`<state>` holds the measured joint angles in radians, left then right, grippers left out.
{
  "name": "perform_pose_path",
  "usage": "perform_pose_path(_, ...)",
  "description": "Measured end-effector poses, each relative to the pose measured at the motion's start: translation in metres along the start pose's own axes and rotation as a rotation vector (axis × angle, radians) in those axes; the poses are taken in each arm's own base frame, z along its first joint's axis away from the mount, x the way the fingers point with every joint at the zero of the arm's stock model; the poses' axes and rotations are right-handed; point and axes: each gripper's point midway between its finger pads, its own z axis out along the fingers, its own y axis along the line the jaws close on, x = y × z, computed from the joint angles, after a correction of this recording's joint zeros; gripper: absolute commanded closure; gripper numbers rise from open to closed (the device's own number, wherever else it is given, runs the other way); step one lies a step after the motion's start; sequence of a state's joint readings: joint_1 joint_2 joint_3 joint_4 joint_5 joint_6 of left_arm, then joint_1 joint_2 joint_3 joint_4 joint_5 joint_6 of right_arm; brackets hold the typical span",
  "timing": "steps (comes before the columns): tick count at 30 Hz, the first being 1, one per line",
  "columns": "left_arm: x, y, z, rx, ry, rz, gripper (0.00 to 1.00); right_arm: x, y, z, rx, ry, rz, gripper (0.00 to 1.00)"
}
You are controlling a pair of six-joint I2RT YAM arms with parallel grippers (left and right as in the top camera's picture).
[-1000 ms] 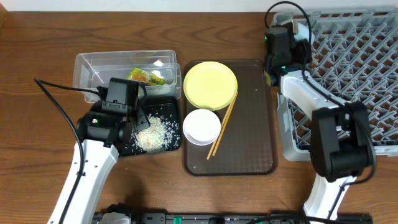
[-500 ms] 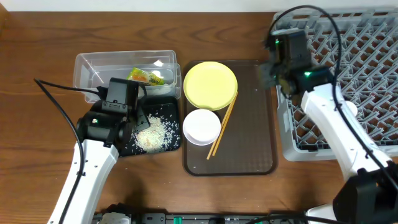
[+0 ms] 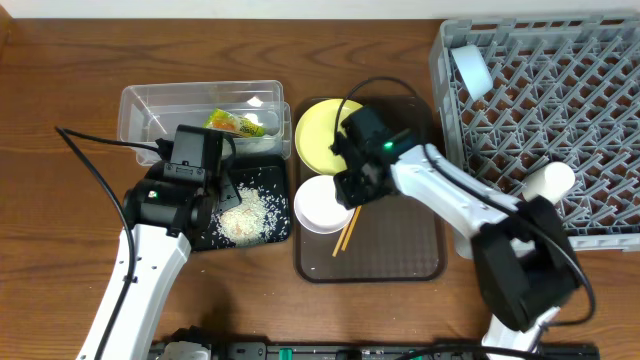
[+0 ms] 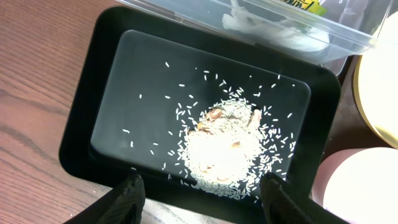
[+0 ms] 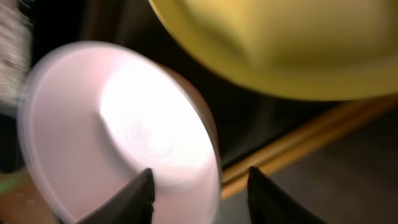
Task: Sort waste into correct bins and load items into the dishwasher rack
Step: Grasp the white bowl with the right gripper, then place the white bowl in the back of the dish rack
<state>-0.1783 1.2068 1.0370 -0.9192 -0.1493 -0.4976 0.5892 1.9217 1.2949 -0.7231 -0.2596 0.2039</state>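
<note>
My right gripper (image 3: 352, 192) (image 5: 200, 180) is open and low over the brown tray, straddling the right rim of the white bowl (image 3: 318, 205) (image 5: 112, 124). The wooden chopsticks (image 3: 347, 236) (image 5: 311, 134) lie just right of the bowl. The yellow plate (image 3: 322, 135) (image 5: 280, 43) sits behind it, partly under my right arm. My left gripper (image 3: 222, 190) (image 4: 202, 193) is open above the black tray (image 3: 283, 236) (image 4: 81, 124), which holds rice scraps (image 3: 245, 215) (image 4: 224, 146). The snack wrapper (image 3: 232, 122) lies in the clear tub (image 3: 150, 105). The grey rack (image 3: 570, 110) is at the right.
The brown serving tray (image 3: 400, 240) holds the plate, bowl and chopsticks. In the rack, a pale bowl-like item (image 3: 470, 65) lies on its side in the far left corner and a small white cup (image 3: 548, 180) stands near the middle. A crumpled white piece (image 4: 273, 31) lies in the tub.
My right arm has swung left from the rack's corner, across the brown tray, and dropped to the white bowl. My left arm has not moved.
</note>
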Motion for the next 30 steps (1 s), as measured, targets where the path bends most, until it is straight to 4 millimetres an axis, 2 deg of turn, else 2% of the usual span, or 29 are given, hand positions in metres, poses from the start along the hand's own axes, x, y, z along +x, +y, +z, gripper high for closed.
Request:
perform_pose_path(1,0.000,0.000,0.000,0.000,0.000,0.000,0.38,0.003,-0.001,0.008,0.005,0.019,0.018,0.93)
perform_pose_path(2,0.000,0.000,0.000,0.000,0.000,0.000,0.37,0.005,-0.002,0.013,0.008,0.027,0.024,0.97)
perform_pose_path(6,0.000,0.000,0.000,0.000,0.000,0.000,0.37,0.002,-0.009,0.016,0.024,0.019,0.053,0.99)
perform_pose_path(9,0.000,0.000,0.000,0.000,0.000,0.000,0.37,-0.010,-0.020,0.001,0.064,-0.022,0.074,0.99)
perform_pose_path(11,0.000,0.000,0.000,0.000,0.000,0.000,0.37,-0.025,-0.033,-0.021,0.105,-0.084,0.093,0.99)
perform_pose_path(13,0.000,0.000,0.000,0.000,0.000,0.000,0.37,-0.049,-0.055,-0.060,0.168,-0.201,0.119,0.99)
perform_pose_path(15,0.000,0.000,0.000,0.000,0.000,0.000,0.38,-0.072,-0.079,-0.108,0.241,-0.339,0.145,0.99)
perform_pose_path(17,0.000,0.000,0.000,0.000,0.000,0.000,0.37,-0.089,-0.109,-0.165,0.344,-0.496,0.177,0.99)
perform_pose_path(19,0.000,0.000,0.000,0.000,0.000,0.000,0.37,-0.097,-0.147,-0.226,0.487,-0.652,0.230,0.99)
perform_pose_path(22,0.000,0.000,0.000,0.000,0.000,0.000,0.37,-0.098,-0.200,-0.296,0.734,-0.823,0.316,0.99)
perform_pose_path(26,0.000,0.000,0.000,0.000,-0.001,0.000,0.37,-0.099,-0.253,-0.356,1.002,-0.975,0.397,0.99)
perform_pose_path(30,0.000,0.000,0.000,0.000,-0.001,0.000,0.37,-0.096,-0.296,-0.390,1.198,-1.033,0.427,0.98)
